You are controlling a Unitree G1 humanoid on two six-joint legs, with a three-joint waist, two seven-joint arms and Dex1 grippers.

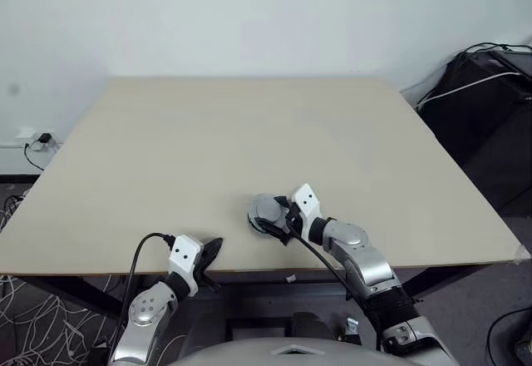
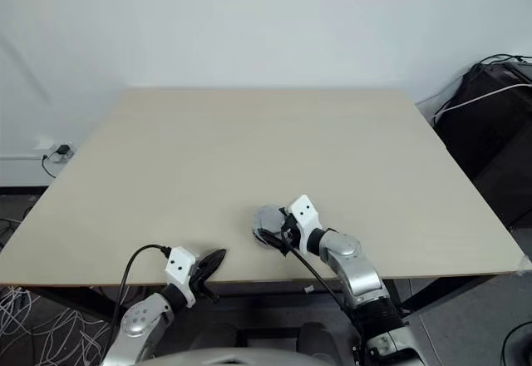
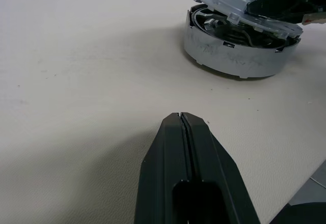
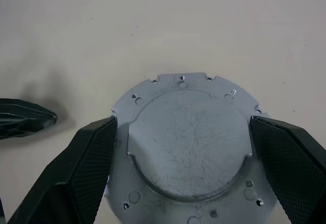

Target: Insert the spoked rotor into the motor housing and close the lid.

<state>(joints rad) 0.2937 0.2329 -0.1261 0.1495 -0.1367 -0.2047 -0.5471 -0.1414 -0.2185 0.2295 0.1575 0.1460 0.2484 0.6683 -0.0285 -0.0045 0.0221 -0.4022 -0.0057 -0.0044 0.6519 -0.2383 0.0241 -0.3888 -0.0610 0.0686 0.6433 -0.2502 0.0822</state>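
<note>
Near the table's front edge sits the motor housing (image 3: 232,56), a round grey cup. The lid (image 4: 186,142) lies tilted over it with its smooth scratched outside up, and a gap on one side shows metal parts inside. The spoked rotor is hidden. My right gripper (image 4: 183,118) is open, one black finger (image 4: 91,168) on each side of the lid at its rim; whether they touch it I cannot tell. My left gripper (image 3: 181,117) is shut and empty, resting low at the table's front edge, a short way to the left of the housing (image 1: 264,214).
The beige table (image 1: 249,133) stretches wide behind the housing. Black equipment with cables (image 1: 490,91) stands off its right side. A wall socket with a plug (image 1: 37,141) is at the far left. The front edge runs just under both grippers.
</note>
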